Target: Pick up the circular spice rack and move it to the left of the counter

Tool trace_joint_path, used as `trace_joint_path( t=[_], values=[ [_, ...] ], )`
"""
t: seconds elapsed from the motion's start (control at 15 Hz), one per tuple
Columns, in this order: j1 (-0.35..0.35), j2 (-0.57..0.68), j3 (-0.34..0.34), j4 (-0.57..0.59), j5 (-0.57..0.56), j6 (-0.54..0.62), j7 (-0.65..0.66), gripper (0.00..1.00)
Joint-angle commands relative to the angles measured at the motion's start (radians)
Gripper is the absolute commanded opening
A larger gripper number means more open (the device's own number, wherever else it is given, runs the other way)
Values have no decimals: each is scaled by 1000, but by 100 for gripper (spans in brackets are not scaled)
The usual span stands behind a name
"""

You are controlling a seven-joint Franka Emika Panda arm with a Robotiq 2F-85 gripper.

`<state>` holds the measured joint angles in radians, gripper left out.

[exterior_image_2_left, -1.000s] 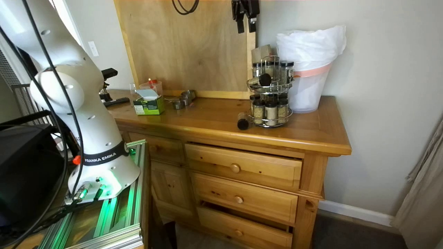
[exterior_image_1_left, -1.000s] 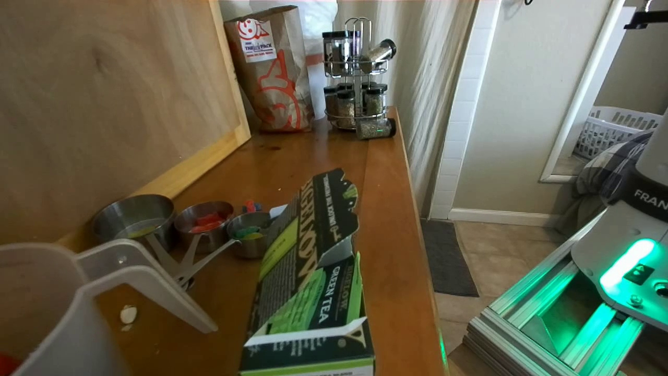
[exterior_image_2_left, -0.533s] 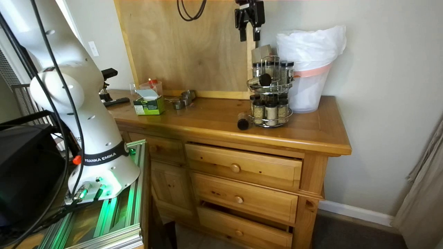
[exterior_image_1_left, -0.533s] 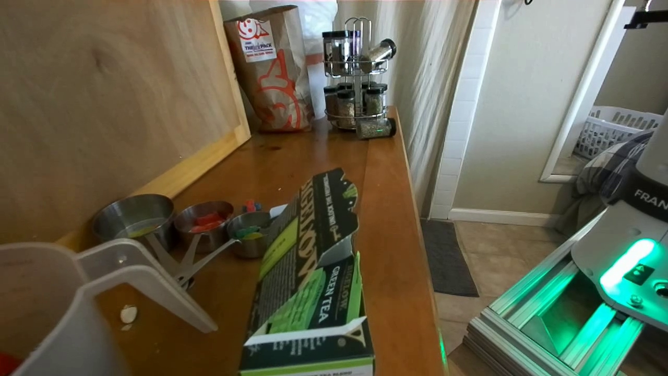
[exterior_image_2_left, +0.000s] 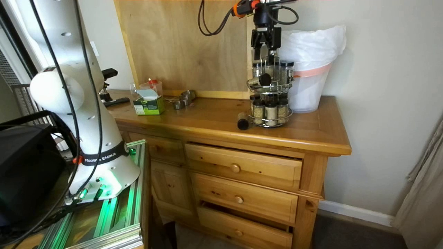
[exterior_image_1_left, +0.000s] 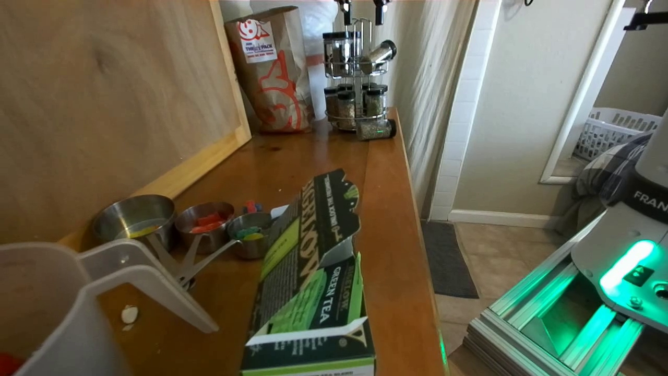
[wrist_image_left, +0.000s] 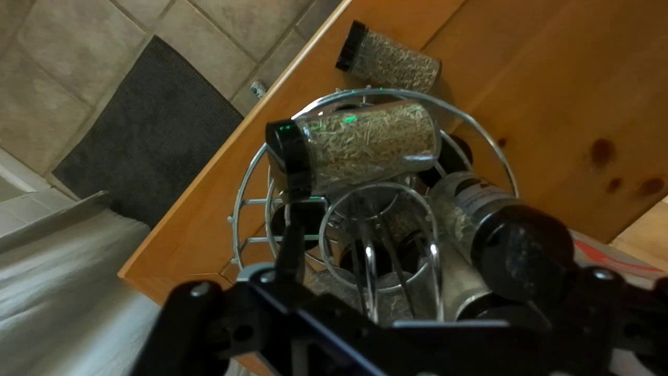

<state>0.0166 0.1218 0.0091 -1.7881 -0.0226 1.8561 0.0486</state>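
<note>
1. Paper bag (exterior_image_1_left: 274, 94): sticker (exterior_image_1_left: 255, 39) legible in part, "THE PACK".
2. Tea box (exterior_image_1_left: 308, 282): "GREEN TEA" legible.
3. Circular spice rack (exterior_image_1_left: 358, 83): standing at the counter's (exterior_image_1_left: 389, 219) far end in an exterior view; position unchanged.
4. Gripper (exterior_image_2_left: 264, 60): released, fingers (exterior_image_1_left: 380, 14) spread at the rack's wire handle (wrist_image_left: 371, 256); contact cannot be told. Lower than half a second ago.
5. Arm (exterior_image_1_left: 616, 245): band (exterior_image_1_left: 651, 201) reads "FRAN", cut off at frame edge.

Silver spice rack (wrist_image_left: 370, 256), black fingers (exterior_image_2_left: 257, 53)

Wire handle (wrist_image_left: 371, 257) can be reached from above, flanked by tilted spice jar (wrist_image_left: 365, 149); counter (exterior_image_2_left: 207, 119) beside spice rack (exterior_image_2_left: 270, 91) is blocked by sideways jar (wrist_image_left: 395, 61), rear by lined bin (exterior_image_2_left: 306, 97), paper bag (exterior_image_1_left: 276, 78).
</note>
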Motion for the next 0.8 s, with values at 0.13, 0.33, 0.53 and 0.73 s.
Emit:
trace_joint_path(
  t=[0.13, 0.33, 0.53, 0.73],
  values=[
    [-9, 87, -14, 132, 18, -41, 36, 96],
    [-5, 99, -17, 160, 4, -84, 37, 86],
    [-3, 102, -16, 170, 0, -134, 35, 72],
    [-2, 95, -15, 166, 3, -172, 33, 70]
  ],
)
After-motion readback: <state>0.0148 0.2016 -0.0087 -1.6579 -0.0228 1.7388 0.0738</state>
